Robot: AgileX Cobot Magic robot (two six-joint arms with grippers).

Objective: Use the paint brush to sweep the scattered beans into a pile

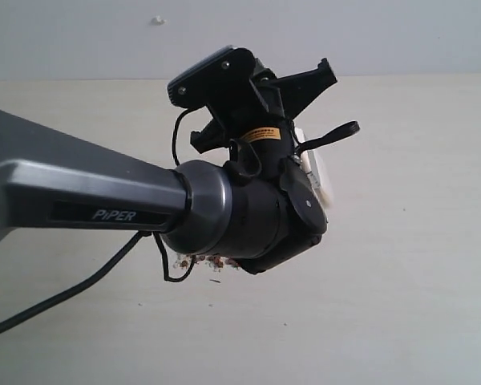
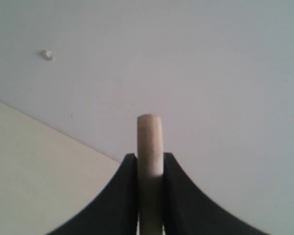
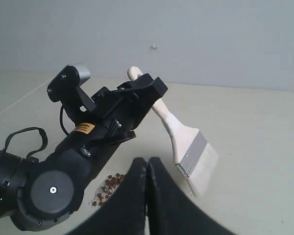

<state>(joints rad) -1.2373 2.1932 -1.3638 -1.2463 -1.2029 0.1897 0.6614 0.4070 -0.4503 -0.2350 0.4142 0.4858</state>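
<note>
My left gripper (image 2: pixel 150 157) is shut on the pale wooden handle of the paint brush (image 3: pixel 185 138). The handle end (image 2: pixel 150 134) sticks out between the jaws. The brush hangs tilted, its silver ferrule (image 3: pixel 195 154) and white bristles (image 3: pixel 204 177) pointing down toward the table and looking blurred. The reddish-brown beans (image 3: pixel 108 189) lie in one small cluster on the table, apart from the bristles. In the exterior view the left arm hides most of the beans (image 1: pixel 215 261), and only a sliver of the brush (image 1: pixel 316 170) shows. My right gripper (image 3: pixel 147 164) is shut and empty, held high above the table, off to the side.
The left arm's dark body (image 1: pixel 224 208) and its cable (image 1: pixel 72 289) fill the middle of the exterior view. The pale table (image 1: pixel 409 273) runs back to a grey wall (image 1: pixel 345 32) with a small white mark (image 1: pixel 158 19).
</note>
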